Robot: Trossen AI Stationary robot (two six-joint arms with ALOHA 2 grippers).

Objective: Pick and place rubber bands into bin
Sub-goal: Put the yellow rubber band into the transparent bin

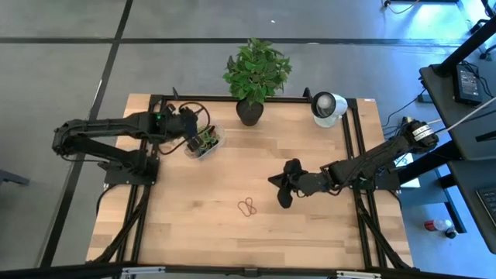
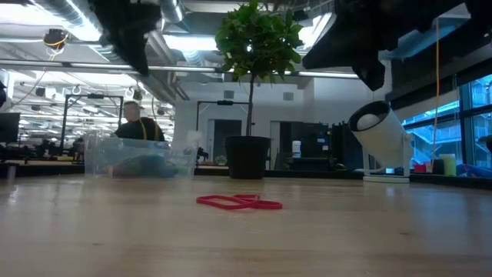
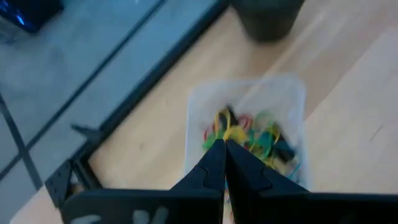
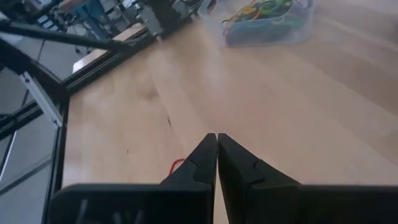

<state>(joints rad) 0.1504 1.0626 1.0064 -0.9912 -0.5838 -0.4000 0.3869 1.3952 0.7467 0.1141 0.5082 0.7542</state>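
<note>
While both grippers closed empty, bin (image 1: 204,142) holds mixed rubber bands (image 3: 249,134); red pair (image 1: 247,206) loose on table (image 1: 194,225).

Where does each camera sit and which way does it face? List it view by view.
High: overhead, straight down on the table; both arms show.
Low: table height, level across to the red rubber bands, bin and plant; arm parts hang above.
Left wrist: over the bin; shut left gripper shows.
Right wrist: over bare wood toward the bin; shut right gripper shows.
Shared: all four see the bin.
</note>
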